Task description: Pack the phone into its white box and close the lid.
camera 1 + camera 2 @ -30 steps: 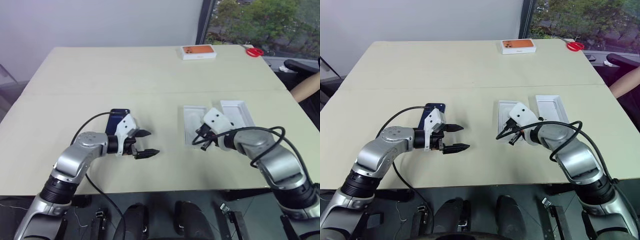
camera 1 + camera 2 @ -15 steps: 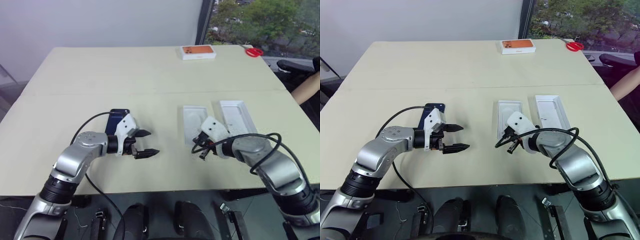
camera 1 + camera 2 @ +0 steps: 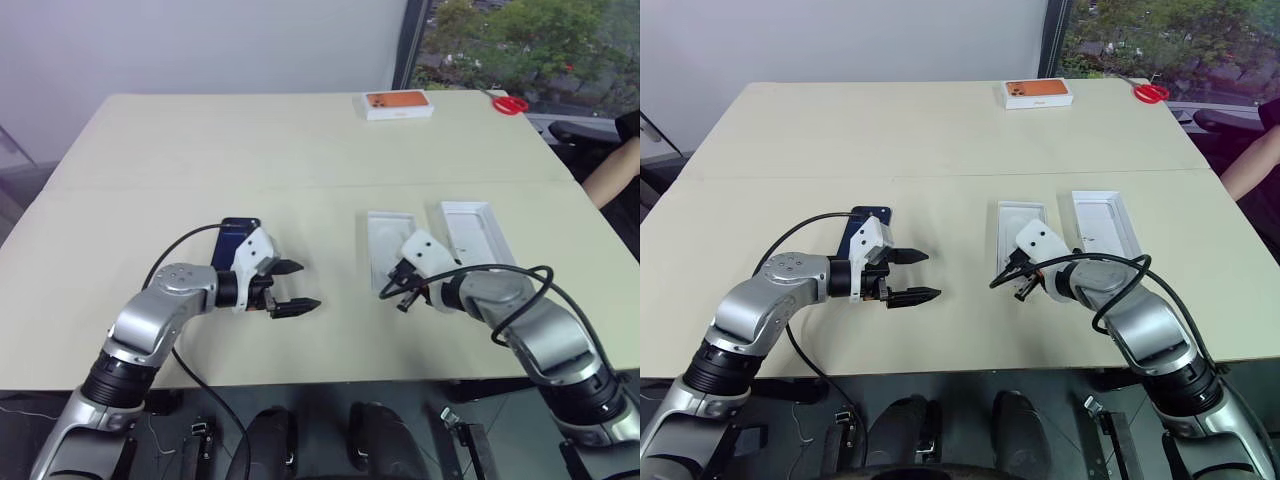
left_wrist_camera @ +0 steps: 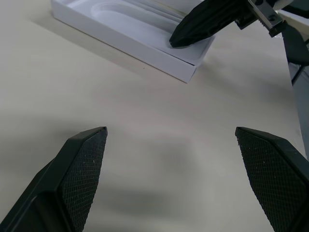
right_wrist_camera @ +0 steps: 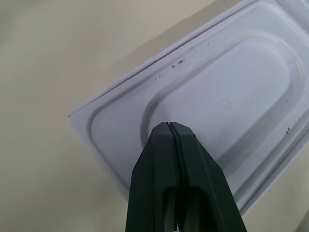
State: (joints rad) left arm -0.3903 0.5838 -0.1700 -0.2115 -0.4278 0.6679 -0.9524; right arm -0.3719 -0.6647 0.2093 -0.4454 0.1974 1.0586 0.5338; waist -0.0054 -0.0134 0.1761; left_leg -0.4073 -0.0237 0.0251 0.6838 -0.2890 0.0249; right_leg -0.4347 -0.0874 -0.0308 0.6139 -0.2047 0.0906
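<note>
The dark blue phone (image 3: 237,231) lies flat on the table, its near end hidden behind my left wrist. My left gripper (image 3: 306,285) stands open just right of it, above bare table, holding nothing. The white box (image 3: 388,240) lies right of centre, and a thin white insert with an oval recess (image 5: 227,92) fills its top. My right gripper (image 5: 169,125) is shut, empty, tip poised over the box's near end. The lid (image 3: 472,232) lies beside the box on its right, open side up.
An orange-topped white box (image 3: 397,104) and red scissors (image 3: 508,103) sit at the table's far edge. A person's arm (image 3: 612,172) reaches in at the right edge. The table's front edge (image 3: 330,378) runs close below both grippers.
My shut right gripper has drifted slightly down and toward the box's near end, uncovering more of the lid. The left arm stayed still. The person's arm shifted.
</note>
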